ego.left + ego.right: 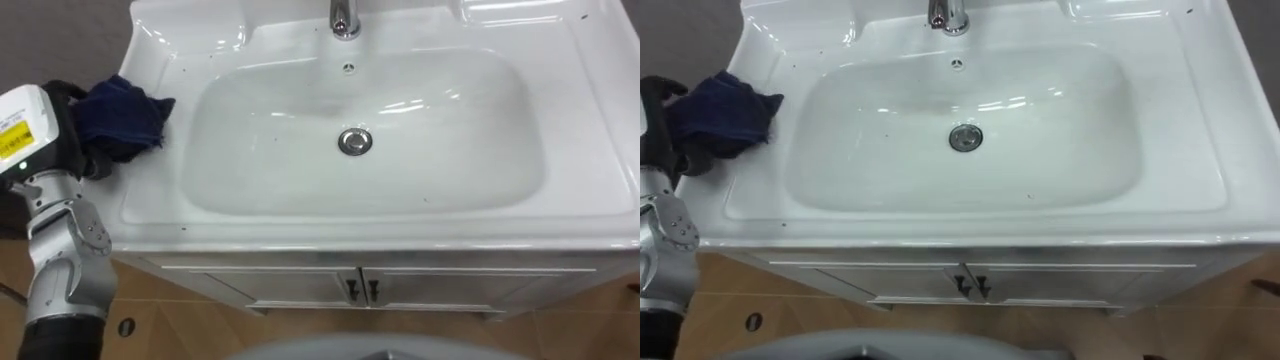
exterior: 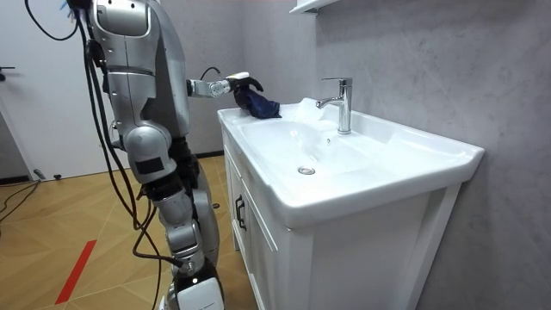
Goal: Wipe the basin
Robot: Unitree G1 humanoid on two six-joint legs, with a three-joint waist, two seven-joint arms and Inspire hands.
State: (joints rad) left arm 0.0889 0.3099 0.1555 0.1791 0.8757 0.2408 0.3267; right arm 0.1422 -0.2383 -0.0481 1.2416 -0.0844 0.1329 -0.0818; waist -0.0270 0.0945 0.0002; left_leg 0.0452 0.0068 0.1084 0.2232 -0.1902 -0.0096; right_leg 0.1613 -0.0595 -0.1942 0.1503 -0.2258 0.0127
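Left robot hand (image 1: pixel 75 130) (fingers curled) around blue cloth (image 1: pixel 125 115), at basin (image 1: pixel 160 215) rim

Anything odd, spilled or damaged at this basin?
Nothing damaged or spilled. Small dark specks dot the basin bowl and rim, and the left hand grips a bunched blue cloth on its left rim.

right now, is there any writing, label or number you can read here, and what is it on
The yellow label on the wrist behind the left hand: dark print, too small to read.
The basin, tap, cupboard doors and blue cloth: no text on them.
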